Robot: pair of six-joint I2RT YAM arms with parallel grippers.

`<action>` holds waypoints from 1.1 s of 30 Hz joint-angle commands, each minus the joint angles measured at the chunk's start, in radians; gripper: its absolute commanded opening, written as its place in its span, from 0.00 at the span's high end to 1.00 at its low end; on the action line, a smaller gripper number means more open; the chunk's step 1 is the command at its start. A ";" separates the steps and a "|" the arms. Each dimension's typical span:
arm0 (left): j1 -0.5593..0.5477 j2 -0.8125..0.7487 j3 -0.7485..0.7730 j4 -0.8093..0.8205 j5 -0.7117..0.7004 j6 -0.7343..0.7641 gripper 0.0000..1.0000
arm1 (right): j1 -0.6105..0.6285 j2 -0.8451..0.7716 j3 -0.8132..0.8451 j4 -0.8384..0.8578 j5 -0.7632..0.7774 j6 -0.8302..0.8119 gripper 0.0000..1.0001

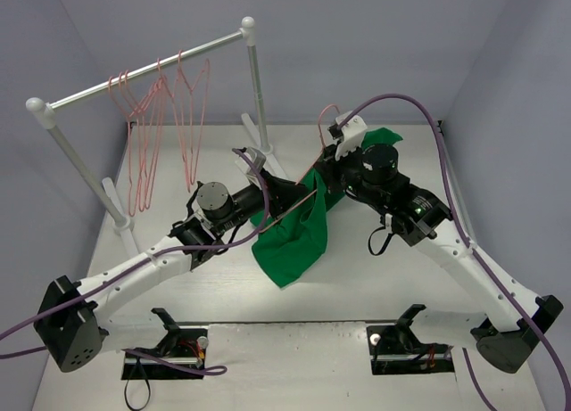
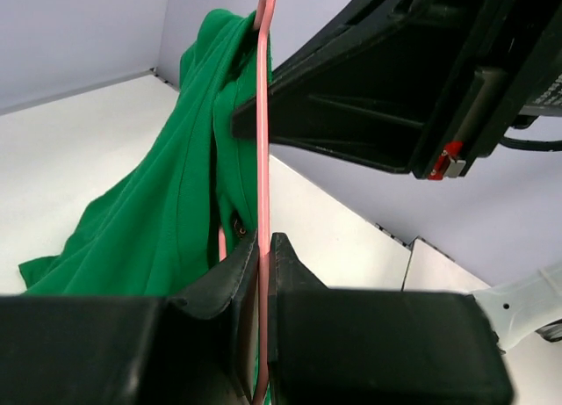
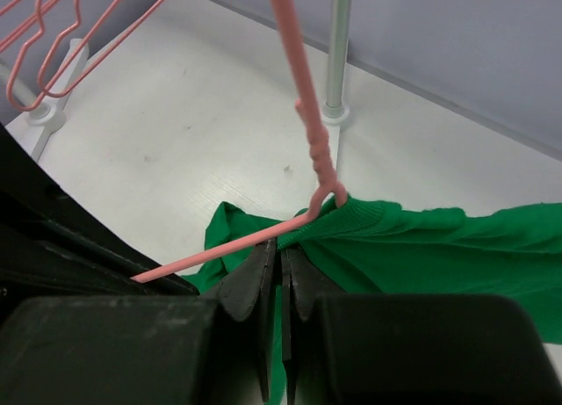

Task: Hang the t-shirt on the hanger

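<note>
T-shirt (image 1: pixel 290 246): soft, limp, likely light; draped from the hanger (image 2: pixel 262 159) (best gripped at the collar).
Left gripper (image 2: pixel 263 247): clamped on the hanger wire.
Right gripper (image 3: pixel 281 254): pinching collar fabric.

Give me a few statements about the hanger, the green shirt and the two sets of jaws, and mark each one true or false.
1. The left jaws are shut on the thin pink wire hanger. True.
2. Other pink hangers hang from the white rack bar. True.
3. The bright green fabric t-shirt hangs on that bar. False: it is bunched at the held hanger, away from the bar.
4. The right jaws stand open. False: they are shut on the t-shirt at its collar.
</note>
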 commanded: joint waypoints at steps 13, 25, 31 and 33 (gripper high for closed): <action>0.006 0.048 0.034 0.316 0.030 -0.056 1.00 | 0.008 -0.012 0.029 0.057 -0.090 -0.031 0.54; 0.045 0.063 0.008 0.323 0.044 -0.061 1.00 | -0.016 -0.086 0.073 -0.016 0.090 -0.086 0.24; 0.061 0.047 0.000 0.319 0.063 -0.066 1.00 | -0.146 -0.096 0.107 -0.057 0.119 -0.206 0.25; 0.065 0.037 -0.001 0.311 0.067 -0.066 1.00 | -0.199 -0.088 0.127 -0.065 0.078 -0.257 0.26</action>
